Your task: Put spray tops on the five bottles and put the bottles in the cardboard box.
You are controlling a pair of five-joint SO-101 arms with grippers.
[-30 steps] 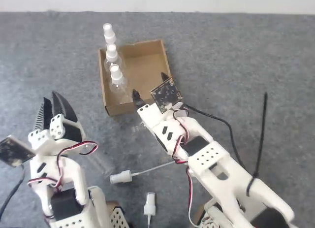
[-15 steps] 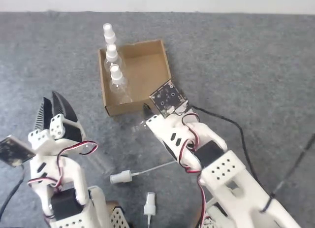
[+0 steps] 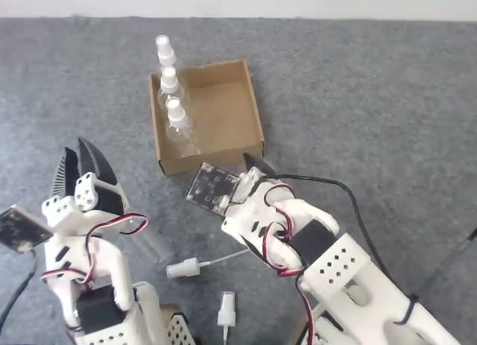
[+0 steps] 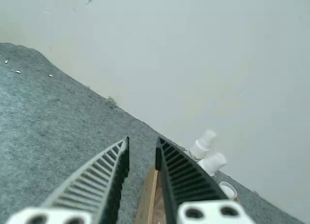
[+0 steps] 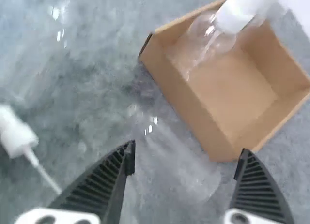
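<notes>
Before the cardboard box [image 5: 180, 97] lies a clear bottle [image 5: 174, 152].

Grey carpet [image 3: 373, 84]: cardboard box [image 3: 186, 162], spray top w/ tube [image 3: 183, 269], another spray top [image 3: 227, 309].

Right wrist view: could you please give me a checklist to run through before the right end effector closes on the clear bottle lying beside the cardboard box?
1. Right end effector open: ok.
2. Clear bottle lies inside its opening: ok.
3. Gap between that bottle and the cardboard box: cannot tell.
4. Bottle's neck bare, ready for a top: cannot tell.
5. Loose spray top lying free to pick up: ok.
6. Left end effector well away from the bottle: ok.
</notes>
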